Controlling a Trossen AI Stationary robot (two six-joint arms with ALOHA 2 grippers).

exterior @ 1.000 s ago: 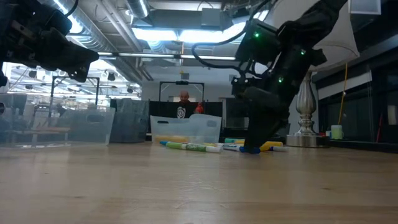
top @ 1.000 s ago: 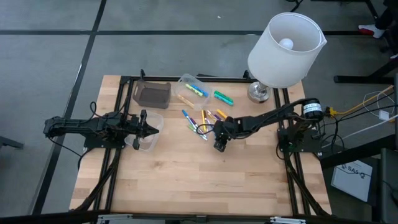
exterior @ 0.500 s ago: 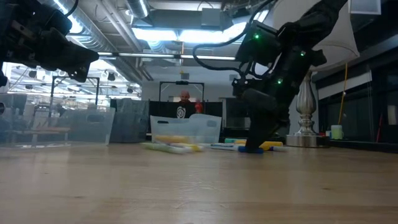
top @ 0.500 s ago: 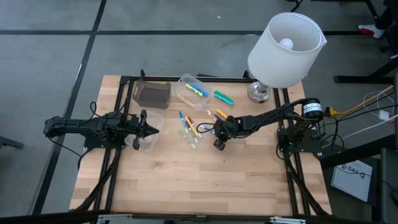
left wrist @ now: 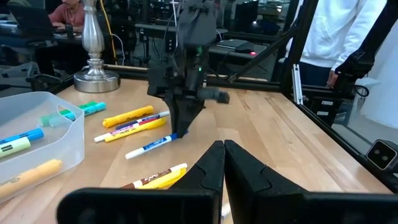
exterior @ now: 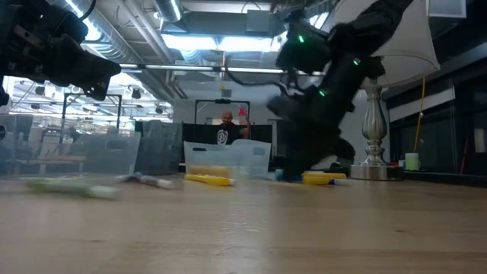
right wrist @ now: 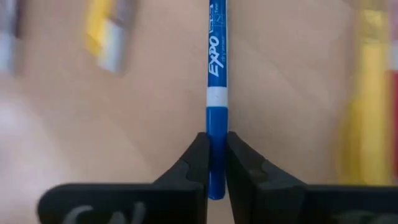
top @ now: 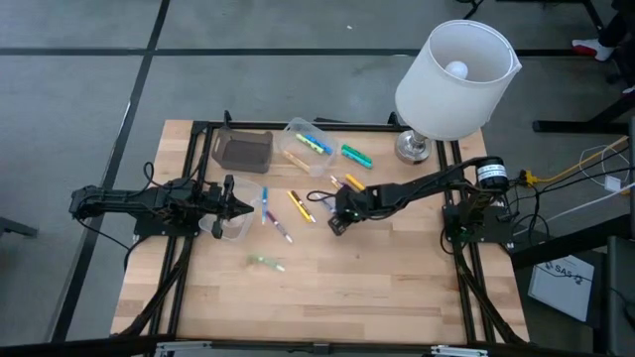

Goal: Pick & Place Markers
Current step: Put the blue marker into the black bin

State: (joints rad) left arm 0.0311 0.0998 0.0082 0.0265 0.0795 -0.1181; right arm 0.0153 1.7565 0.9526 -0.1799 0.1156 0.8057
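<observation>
My right gripper stands mid-table, tipped steeply down and shut on a blue-capped marker. The left wrist view shows that marker running out from the fingertips. Other markers lie loose on the wood: a blue one, an orange one, a green one, and yellow ones beside the gripper. More lie in a clear bin. My left gripper is shut and held level over a clear cup at the left. My right gripper pinches the marker's blue cap end between its two fingers. The fingers slant down from the table's right side, and the marker sticks out sideways from them, at an angle to them. Its free end reaches down toward the wood.
A dark container stands at the far left, and a lamp with a white shade at the far right. A green marker lies near the lamp's base. A person in white stands beyond the table's right edge.
My right gripper has shifted a little toward the table's left edge and rolled about its own axis. The markers clustered at mid-table have been flung apart toward the left. The green one has slid to the near left, and a blue one has ended up by the clear cup.
</observation>
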